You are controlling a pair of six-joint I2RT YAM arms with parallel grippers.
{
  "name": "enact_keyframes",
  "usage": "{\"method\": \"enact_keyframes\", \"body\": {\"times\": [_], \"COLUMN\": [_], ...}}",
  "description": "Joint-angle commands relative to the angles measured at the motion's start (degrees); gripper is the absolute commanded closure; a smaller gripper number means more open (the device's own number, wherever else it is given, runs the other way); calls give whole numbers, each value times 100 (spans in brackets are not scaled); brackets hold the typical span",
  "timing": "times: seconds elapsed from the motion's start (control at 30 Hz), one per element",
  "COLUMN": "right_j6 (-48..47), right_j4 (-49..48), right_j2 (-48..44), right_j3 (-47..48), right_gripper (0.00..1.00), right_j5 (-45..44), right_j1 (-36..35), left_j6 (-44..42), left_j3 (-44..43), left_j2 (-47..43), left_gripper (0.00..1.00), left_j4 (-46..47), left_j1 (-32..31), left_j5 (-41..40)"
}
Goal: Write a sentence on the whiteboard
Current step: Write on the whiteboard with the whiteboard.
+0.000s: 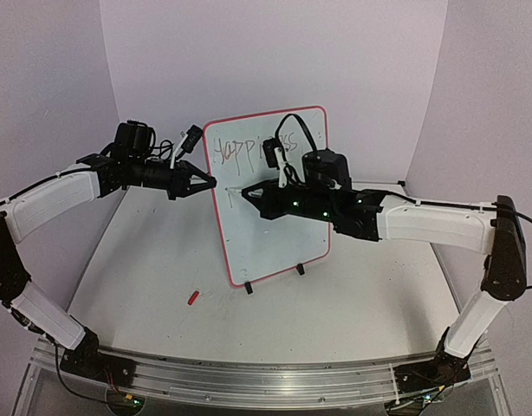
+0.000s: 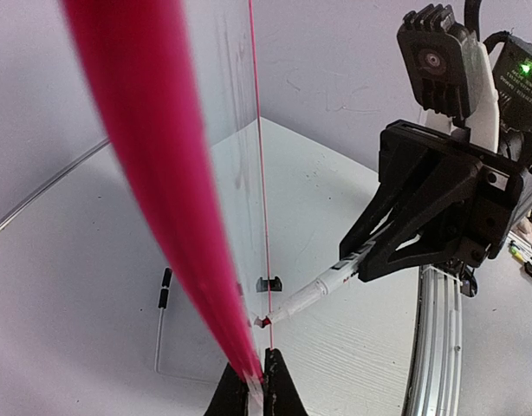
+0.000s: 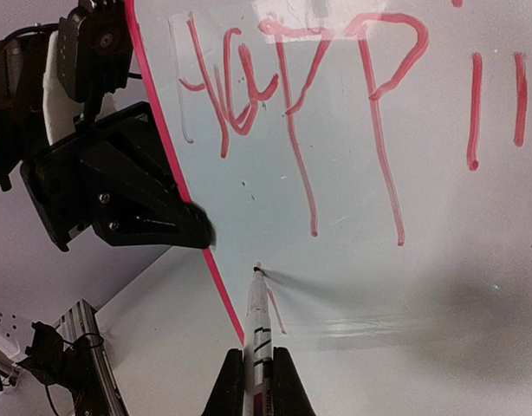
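Observation:
The whiteboard stands upright mid-table on black clips. The sentence shows as one line, "Happiness", along its top; the first letters are red. My left gripper is shut on the board's left red rim, jaws closed on the edge. My right gripper is shut on the marker pen. The pen's tip touches the board below the "H", beside a short red stroke. The pen also shows in the left wrist view.
A small red marker cap lies on the table to the left of the board's left foot. A metal rail runs along the near edge. Purple walls close in the back and sides.

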State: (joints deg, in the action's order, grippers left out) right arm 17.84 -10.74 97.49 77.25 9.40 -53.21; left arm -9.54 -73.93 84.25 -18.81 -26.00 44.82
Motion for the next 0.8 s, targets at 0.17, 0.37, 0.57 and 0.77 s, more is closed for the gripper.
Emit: {"method": "enact_keyframes", "body": {"times": [0.17,0.37,0.57,0.77], "right_j6": [-63,-92,-40,-53], "right_j4": [-254,-393,-291,-175], "right_j2": [-147,-558,-556,-381], "right_j3": [47,-341,-443,-304], "right_gripper": [100,100,100,100], "right_j5": [-287,-170,-409,-463], "right_j1": [-31,-32,-32,-31], "left_j6": [-452,-451,-441,-439], "left_j3": [136,142,142,142], "left_j2": [103,101,126,145], "left_gripper": [100,100,100,100], "left_j4": [-980,-976,-973,-968], "left_j1": [-167,-169,-177,-183], "left_j5": [-132,-130,-122,-119]}}
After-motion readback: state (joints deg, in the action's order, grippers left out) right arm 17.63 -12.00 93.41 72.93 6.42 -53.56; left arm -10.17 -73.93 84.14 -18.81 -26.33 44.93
